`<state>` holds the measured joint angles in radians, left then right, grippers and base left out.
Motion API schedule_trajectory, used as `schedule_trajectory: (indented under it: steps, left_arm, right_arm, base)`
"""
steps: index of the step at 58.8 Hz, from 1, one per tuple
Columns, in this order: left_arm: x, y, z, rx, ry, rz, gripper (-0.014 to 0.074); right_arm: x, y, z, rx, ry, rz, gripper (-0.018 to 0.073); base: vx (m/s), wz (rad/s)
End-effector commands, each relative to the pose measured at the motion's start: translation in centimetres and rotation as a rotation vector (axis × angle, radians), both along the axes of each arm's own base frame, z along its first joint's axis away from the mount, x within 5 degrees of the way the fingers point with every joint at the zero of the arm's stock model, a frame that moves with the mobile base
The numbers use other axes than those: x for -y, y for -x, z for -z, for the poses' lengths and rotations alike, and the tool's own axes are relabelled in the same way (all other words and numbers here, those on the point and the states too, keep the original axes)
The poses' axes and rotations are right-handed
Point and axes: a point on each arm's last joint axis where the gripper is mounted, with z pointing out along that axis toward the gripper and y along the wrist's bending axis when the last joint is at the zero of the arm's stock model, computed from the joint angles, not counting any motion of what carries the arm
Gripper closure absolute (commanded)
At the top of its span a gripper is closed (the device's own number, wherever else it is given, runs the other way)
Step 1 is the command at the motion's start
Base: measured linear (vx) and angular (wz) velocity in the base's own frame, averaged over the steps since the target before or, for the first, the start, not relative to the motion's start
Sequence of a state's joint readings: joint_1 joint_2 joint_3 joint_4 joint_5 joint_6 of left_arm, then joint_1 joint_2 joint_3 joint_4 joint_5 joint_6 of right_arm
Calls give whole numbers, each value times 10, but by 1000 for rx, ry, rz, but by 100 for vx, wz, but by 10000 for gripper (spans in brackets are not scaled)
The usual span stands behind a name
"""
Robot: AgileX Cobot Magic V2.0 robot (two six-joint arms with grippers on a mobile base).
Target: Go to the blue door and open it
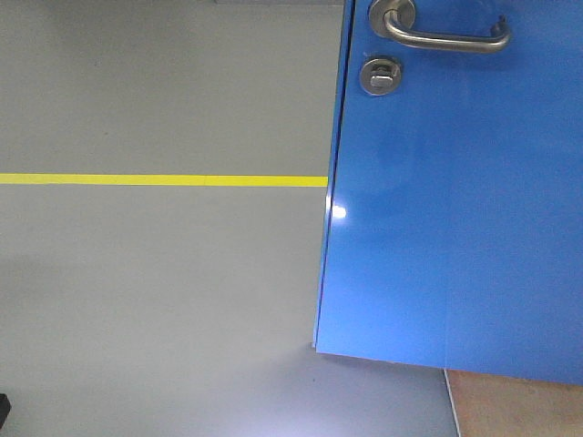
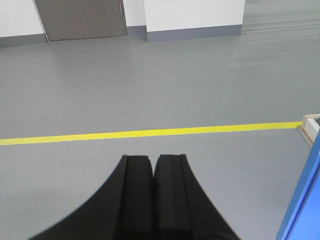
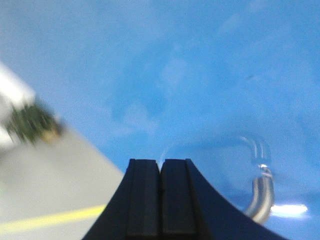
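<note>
The blue door (image 1: 455, 218) fills the right half of the front view, its left edge swung away so grey floor shows beside it. Its silver lever handle (image 1: 446, 36) and round thumb-turn lock (image 1: 380, 76) sit at the top. My right gripper (image 3: 160, 162) is shut and empty, close to the blue door (image 3: 175, 75); the blurred silver handle (image 3: 262, 195) curves just to its right, apart from it. My left gripper (image 2: 153, 159) is shut and empty, pointing over open floor, with the door's blue edge (image 2: 305, 205) at the lower right.
A yellow floor line (image 1: 164, 179) runs across the grey floor; it also shows in the left wrist view (image 2: 150, 133). A white wooden piece (image 2: 311, 127) lies at the line's right end. A grey-brown wall door (image 2: 80, 19) stands far back. Brown flooring (image 1: 515, 405) lies under the door.
</note>
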<state>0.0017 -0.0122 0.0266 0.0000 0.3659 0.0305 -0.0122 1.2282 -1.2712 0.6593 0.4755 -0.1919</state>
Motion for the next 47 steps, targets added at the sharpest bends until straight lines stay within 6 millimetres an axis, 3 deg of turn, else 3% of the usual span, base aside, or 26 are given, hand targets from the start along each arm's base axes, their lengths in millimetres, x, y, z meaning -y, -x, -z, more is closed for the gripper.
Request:
schedule_trajectory:
  steps: [1,9,19,27,35,44,47]
  left_arm:
    - [0,-1,-6,90,3,-3,526]
    - [0,-1,-6,90,3,-3,526]
    - [0,-1,-6,90,3,-3,526]
    - [0,-1,-6,90,3,-3,526]
    - [0,-1,-6,90,3,-3,526]
    - [0,-1,-6,90,3,-3,526]
    - [0,-1,-6,88,3,-3,526]
  right_arm:
    - [5,26,-24,143,130,48,557]
    - [17,58,-4,256,312,161,557]
    - [24,112,43,410,515,240,555]
    - [23,145,103,380,604,218,554]
    - [24,168,164,326,532,219,554]
    - [25,192,226,387,495,253,554]
    - [24,197,231,351,503,237,554]
  base:
    - [0,0]
    - [0,0]
    - [0,0]
    - [0,0]
    - [0,0]
    - [0,0]
    - [0,0]
